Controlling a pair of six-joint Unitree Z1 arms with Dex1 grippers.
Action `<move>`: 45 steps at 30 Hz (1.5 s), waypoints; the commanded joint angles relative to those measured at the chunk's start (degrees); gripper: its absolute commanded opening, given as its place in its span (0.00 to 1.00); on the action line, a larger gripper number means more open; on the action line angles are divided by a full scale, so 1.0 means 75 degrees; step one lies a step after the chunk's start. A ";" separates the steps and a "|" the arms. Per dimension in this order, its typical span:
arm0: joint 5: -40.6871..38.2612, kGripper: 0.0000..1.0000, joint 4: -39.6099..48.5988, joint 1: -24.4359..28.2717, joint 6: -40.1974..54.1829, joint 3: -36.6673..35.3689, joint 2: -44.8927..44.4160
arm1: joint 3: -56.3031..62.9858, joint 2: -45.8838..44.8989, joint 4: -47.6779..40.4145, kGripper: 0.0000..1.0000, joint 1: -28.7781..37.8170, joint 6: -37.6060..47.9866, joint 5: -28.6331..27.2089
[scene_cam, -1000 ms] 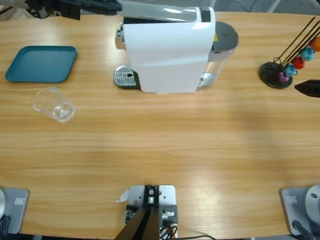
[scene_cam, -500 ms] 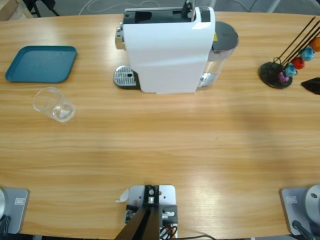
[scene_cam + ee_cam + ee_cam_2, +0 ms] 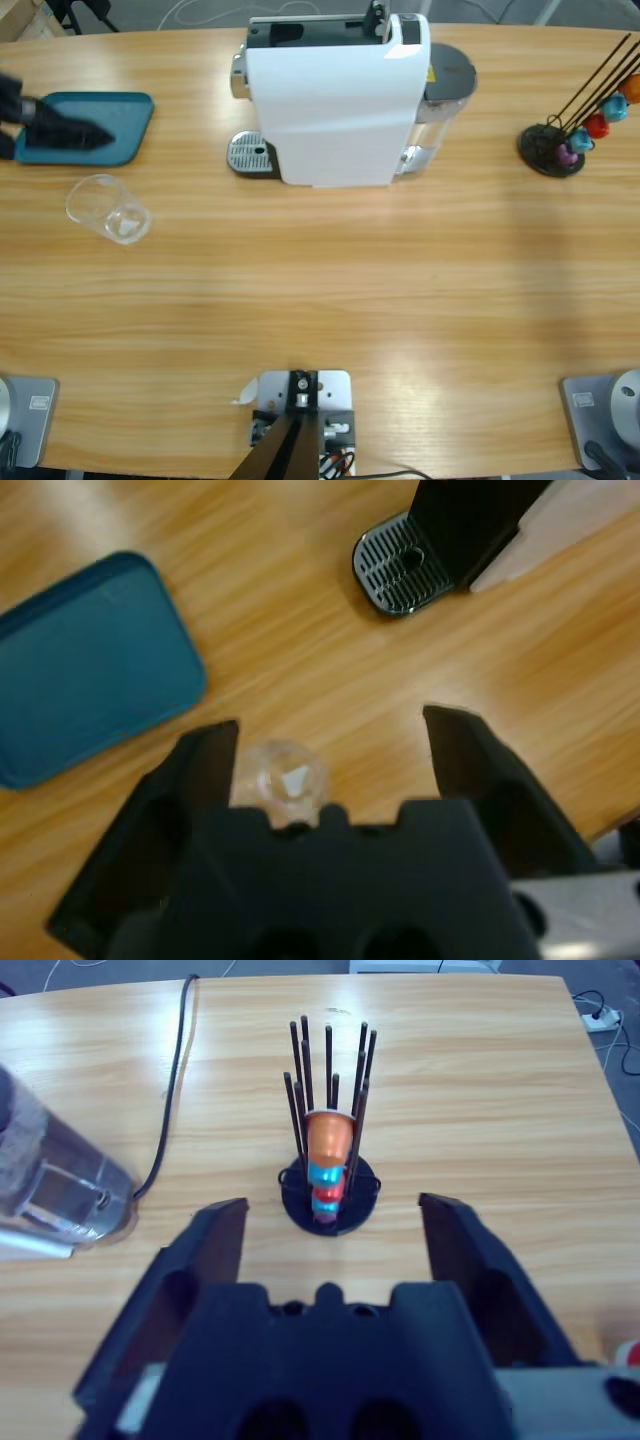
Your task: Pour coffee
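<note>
long wooden table (image 3: 330,300), teal tray (image 3: 120,115), clear glass (image 3: 107,209), white coffee machine (image 3: 335,105), black capsule rack (image 3: 560,145) with coloured capsules

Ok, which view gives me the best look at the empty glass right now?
The high view: the glass stands whole and unobstructed on the table, below the teal tray. The left wrist view shows it low between the open jaws, partly hidden by the left gripper. The right wrist view misses it entirely.
</note>
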 commanded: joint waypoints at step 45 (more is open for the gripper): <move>-0.0647 1.00 -0.1051 -0.0069 -0.0627 0.0393 0.0002 | 0.0660 0.2049 -0.1887 0.09 -0.0330 0.0103 -0.0245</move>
